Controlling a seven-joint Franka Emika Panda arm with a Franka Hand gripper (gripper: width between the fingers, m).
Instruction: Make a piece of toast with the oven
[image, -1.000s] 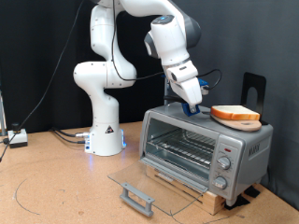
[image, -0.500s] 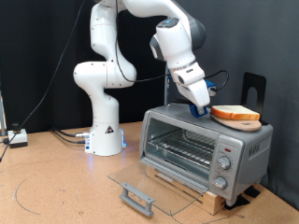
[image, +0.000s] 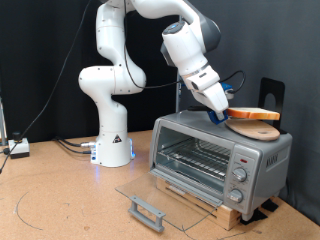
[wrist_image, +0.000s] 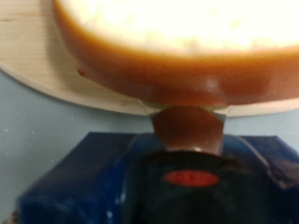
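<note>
A: Exterior view first. Where's the oven?

B: The oven (image: 220, 158) sits on a wooden board (image: 215, 203) on the brown table (image: 60, 195). Its glass door (image: 150, 196) is dropped flat open in front of it, with the wire rack (image: 195, 157) visible inside and the round knobs (image: 240, 172) on its front panel, at the exterior view's right.

A: Toast?

B: The piece of toast (image: 254, 111) is above the oven's roof, toward the oven's right end in the exterior view. It is lifted just off a round wooden plate (image: 250, 117), on a spatula. The plate looks flat on the roof, but I can't be sure.

A: Gripper?

B: The gripper (image: 220, 112) is at the plate's near edge, over the oven top, with the white arm (image: 120, 70) reaching in from the exterior view's left. The arm's base (image: 112, 150) stands on the table, left of the oven. A black stand (image: 271, 94) is behind the oven.

A: Wrist view?

B: Very close up. The toast (wrist_image: 168, 33), pale top and orange-brown crust, fills the frame next to the oven's grey roof (wrist_image: 47, 121). The plate (wrist_image: 47, 65) shows under it. The metal neck of the spatula runs into the blue fingers (wrist_image: 84, 177) of the gripper (wrist_image: 187, 131).

A: Jaws?

B: Clenched on the spatula's black handle, as far as the wrist view shows; the toast itself isn't between the fingers.
</note>
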